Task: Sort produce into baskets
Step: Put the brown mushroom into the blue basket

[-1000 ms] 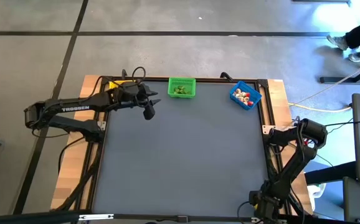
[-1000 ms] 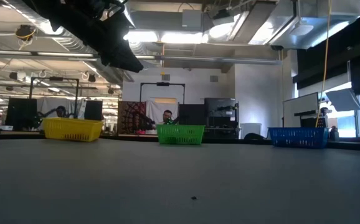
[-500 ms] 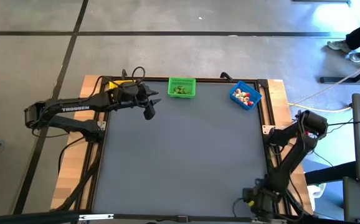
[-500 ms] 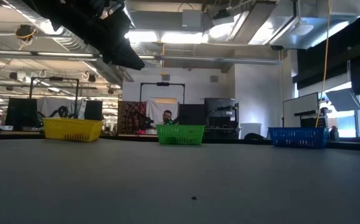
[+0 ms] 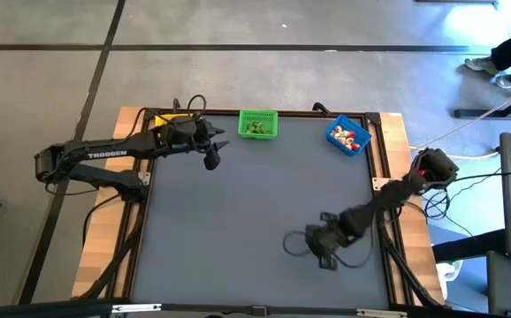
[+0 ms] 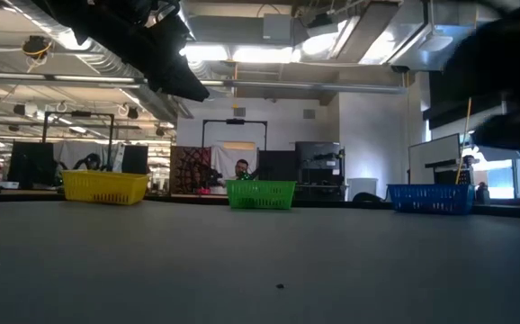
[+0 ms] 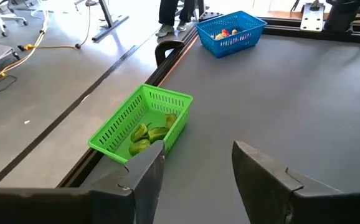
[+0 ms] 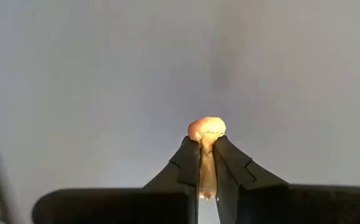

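Note:
My right gripper (image 5: pixel 323 248) is over the near middle of the table, shut on a tiny pale cream-orange produce piece (image 8: pixel 206 129). My left gripper (image 7: pixel 195 163) is open and empty, held above the table's far left part (image 5: pixel 209 152) beside the green basket (image 5: pixel 258 124). That basket holds green pieces (image 7: pixel 147 134). The blue basket (image 5: pixel 348 135) at the far right holds red and pale pieces. The yellow basket (image 6: pixel 105 186) stands at the far left, mostly hidden under my left arm in the high view. All three baskets rest on their bottoms. My right gripper pinches the produce piece between its two fingertips (image 8: pixel 189 158). The piece's rounded end (image 8: pixel 206 126) sticks out beyond the tips, with the grey table top behind it. The low view shows nothing of it near the table surface, so it is held clear.
The grey table top (image 5: pixel 238 221) is bare between the arms. Its raised frame (image 5: pixel 381 159) runs along the right side. A small dark speck (image 6: pixel 280 286) lies near the front. A person's feet (image 5: pixel 490 62) show on the floor beyond the far right corner.
My right arm has swung from its folded place at the table's near right corner out over the table, toward the left edge and a little toward the far edge. In the low view it now shows as a blur at the upper right.

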### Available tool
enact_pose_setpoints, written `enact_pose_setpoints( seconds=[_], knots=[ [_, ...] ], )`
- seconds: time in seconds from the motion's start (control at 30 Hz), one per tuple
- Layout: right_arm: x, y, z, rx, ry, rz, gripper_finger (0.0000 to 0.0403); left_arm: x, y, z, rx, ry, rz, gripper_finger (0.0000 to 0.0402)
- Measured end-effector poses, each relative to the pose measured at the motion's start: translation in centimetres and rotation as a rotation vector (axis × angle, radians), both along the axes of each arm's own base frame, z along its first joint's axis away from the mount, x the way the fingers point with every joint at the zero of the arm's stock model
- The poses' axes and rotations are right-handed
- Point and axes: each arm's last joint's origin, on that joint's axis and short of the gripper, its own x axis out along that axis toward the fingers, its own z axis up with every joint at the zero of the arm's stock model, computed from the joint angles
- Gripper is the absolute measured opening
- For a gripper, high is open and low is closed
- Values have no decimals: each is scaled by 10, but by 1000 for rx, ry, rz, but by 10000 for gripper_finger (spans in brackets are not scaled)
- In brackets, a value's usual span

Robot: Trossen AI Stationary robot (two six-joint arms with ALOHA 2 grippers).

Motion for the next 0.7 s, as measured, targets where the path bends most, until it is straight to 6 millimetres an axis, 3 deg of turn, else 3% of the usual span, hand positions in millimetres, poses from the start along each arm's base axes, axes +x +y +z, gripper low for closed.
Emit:
enact_pose_setpoints(
  seconds=[0.33, 0.7],
  knots=[
    [33, -64, 0, -138, -85, 1, 21, 0, 0, 0, -19, -11, 11, 211],
    [47, -105, 1, -209, -122, -48, 21, 0, 0, 0, -17, -11, 10, 212]
  ],
)
